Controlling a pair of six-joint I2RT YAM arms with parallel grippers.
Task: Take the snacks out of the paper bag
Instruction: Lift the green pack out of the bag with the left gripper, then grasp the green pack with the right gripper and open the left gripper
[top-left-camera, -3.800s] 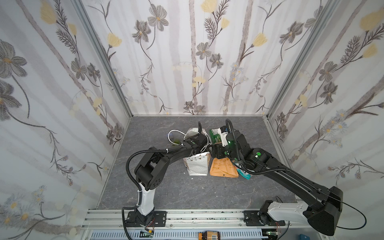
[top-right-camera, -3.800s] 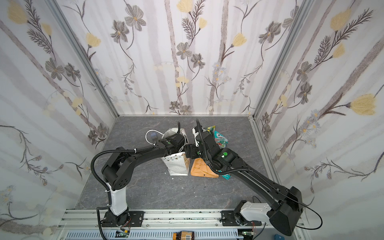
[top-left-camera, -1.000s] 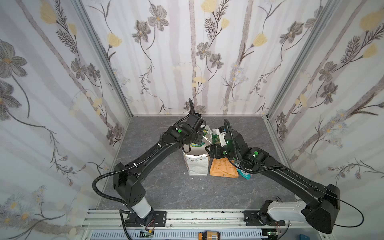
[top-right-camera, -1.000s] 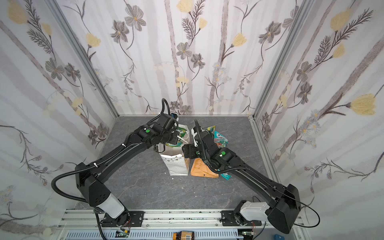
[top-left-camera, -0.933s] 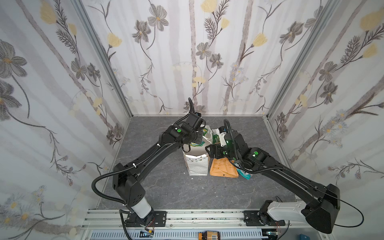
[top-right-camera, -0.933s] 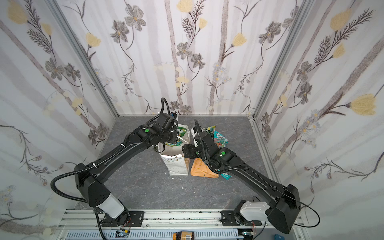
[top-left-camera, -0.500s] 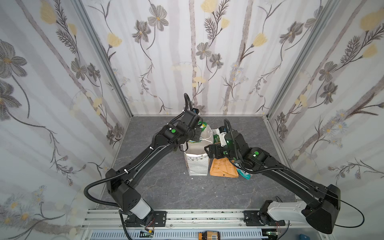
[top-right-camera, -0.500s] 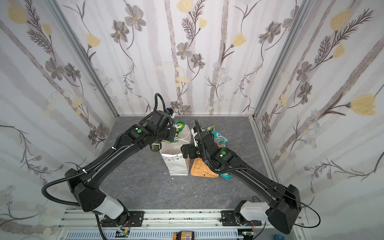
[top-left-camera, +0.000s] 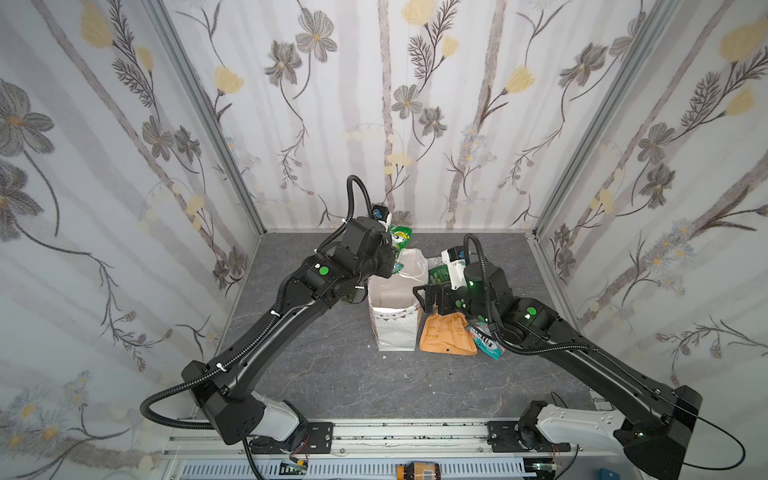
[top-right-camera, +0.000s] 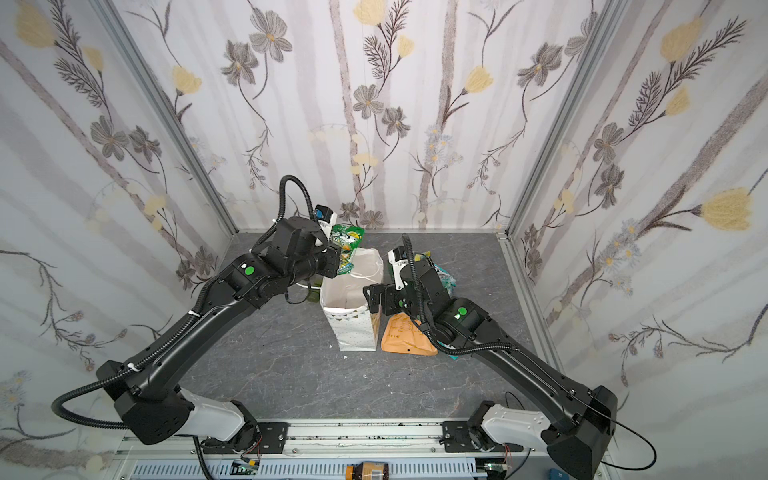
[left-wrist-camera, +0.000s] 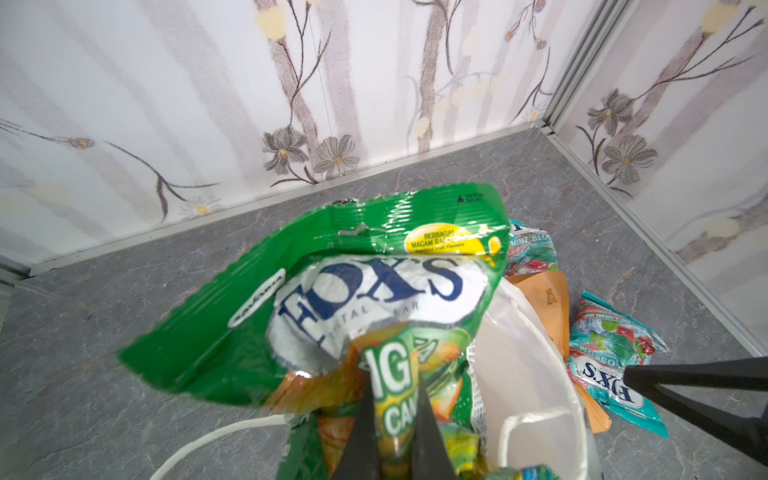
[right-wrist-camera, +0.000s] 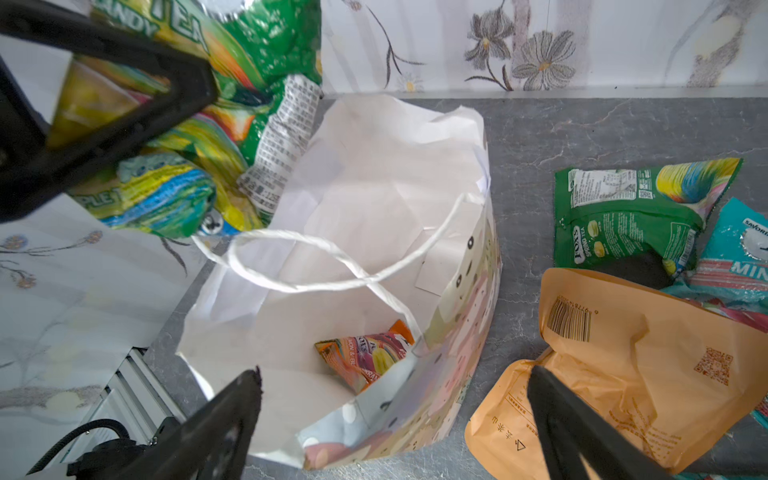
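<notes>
Left jaws hold a green packet (top-right-camera: 348, 241) over the paper bag (top-right-camera: 355, 332).

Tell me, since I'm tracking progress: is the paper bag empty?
Not empty: an orange packet lies at the bottom of the paper bag.

In both top views the paper bag (top-left-camera: 392, 316) at mid-frame is white with a band of small grey and gold triangles. The right wrist view shows pastel pink, cream and grey-blue patches with black dots on its outer side, and the orange pouch (top-left-camera: 446, 338) just right of it carries black print. The green packet (left-wrist-camera: 353, 291) has a white oval lettered FOX'S in dark blue and a yellow patch, the teal packet (left-wrist-camera: 611, 365) shows red and green marks, and the packet inside the bag (right-wrist-camera: 365, 353) is orange, pink and yellow. The floor (top-left-camera: 332, 382) is marbled grey, and the walls (top-left-camera: 415, 104) are white with grey stripes, grey flowers and pale yellow buds.
</notes>
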